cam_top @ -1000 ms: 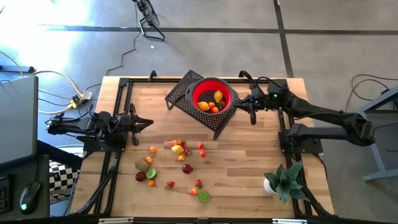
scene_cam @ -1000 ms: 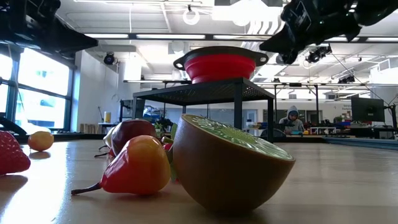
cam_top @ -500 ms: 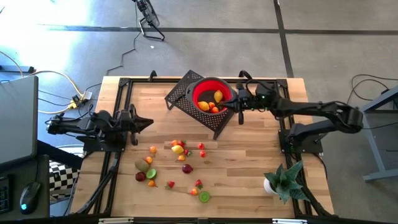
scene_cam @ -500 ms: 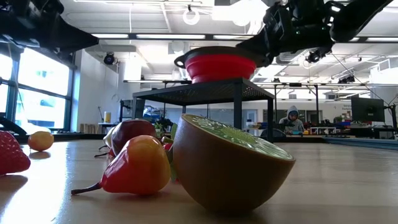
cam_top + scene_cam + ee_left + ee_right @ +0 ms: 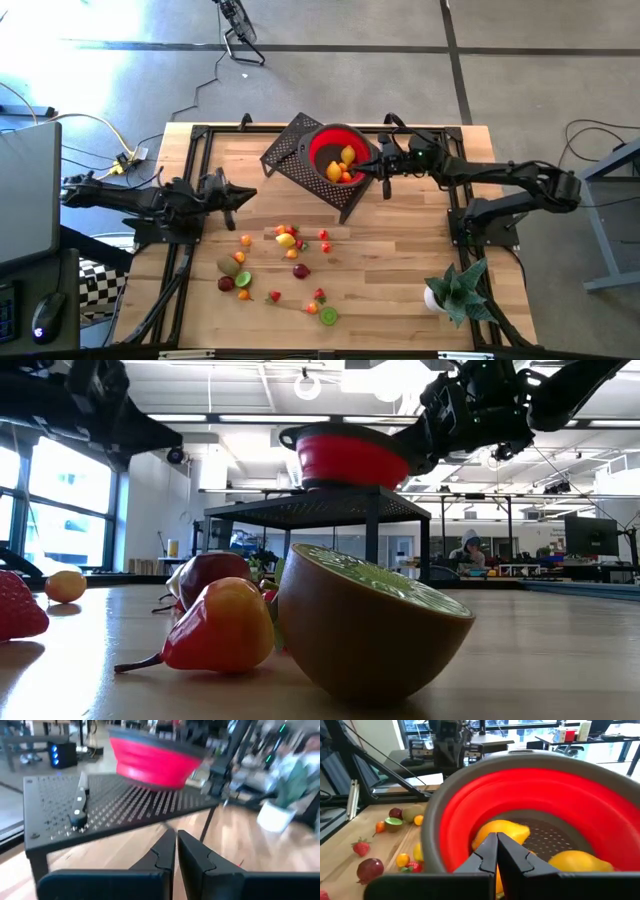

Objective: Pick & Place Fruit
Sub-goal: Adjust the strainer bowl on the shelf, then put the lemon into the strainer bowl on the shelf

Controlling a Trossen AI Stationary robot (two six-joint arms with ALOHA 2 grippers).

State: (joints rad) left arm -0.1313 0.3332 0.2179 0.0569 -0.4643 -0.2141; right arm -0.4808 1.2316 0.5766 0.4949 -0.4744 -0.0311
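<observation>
The right hand [image 5: 378, 167], clenched with nothing in it, is pressing against the rim of the red bowl [image 5: 340, 154], which is sitting on a black perforated stand [image 5: 290, 155] and holding several fruits [image 5: 342, 165]. More fruit [image 5: 285, 262] is lying scattered on the table [image 5: 400, 250]. The left hand [image 5: 252, 192], also clenched and empty, is hovering near the table's left side.

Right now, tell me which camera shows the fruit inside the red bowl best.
The right wrist view: it looks straight into the red bowl and shows the yellow fruit large. The high view shows them only as small yellow and orange specks. The low and left wrist views see just the bowl's outer wall.
</observation>
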